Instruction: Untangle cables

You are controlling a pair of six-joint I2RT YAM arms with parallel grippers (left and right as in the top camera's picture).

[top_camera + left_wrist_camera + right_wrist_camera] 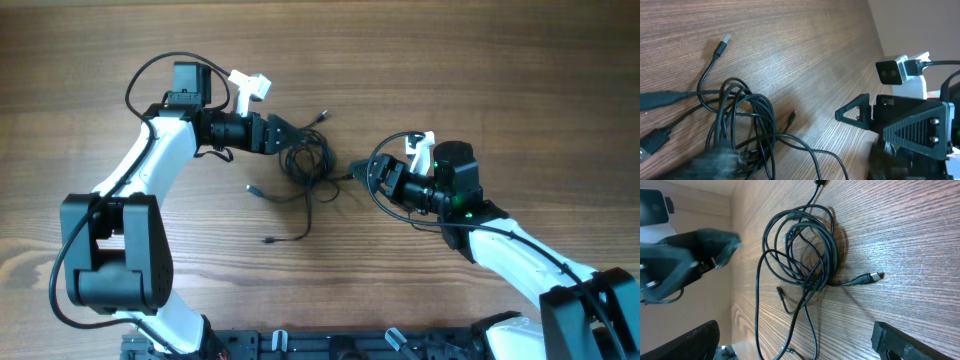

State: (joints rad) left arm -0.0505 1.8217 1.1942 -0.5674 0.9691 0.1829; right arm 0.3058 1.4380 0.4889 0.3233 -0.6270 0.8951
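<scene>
Wood table, cables tangled; R-wrist view shows right claw open, left claw open.

No text, label, brand, number or sign can be read on anything in these views.

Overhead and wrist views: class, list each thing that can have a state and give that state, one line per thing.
Cables: tangled in one looped bundle, lying flat on the table.
Silver-tipped plug: loose, not plugged in, sticking out of the bundle.
Left claw: at the bundle's edge, blurred; open.
Right claw: open, empty, beside the bundle.
</scene>
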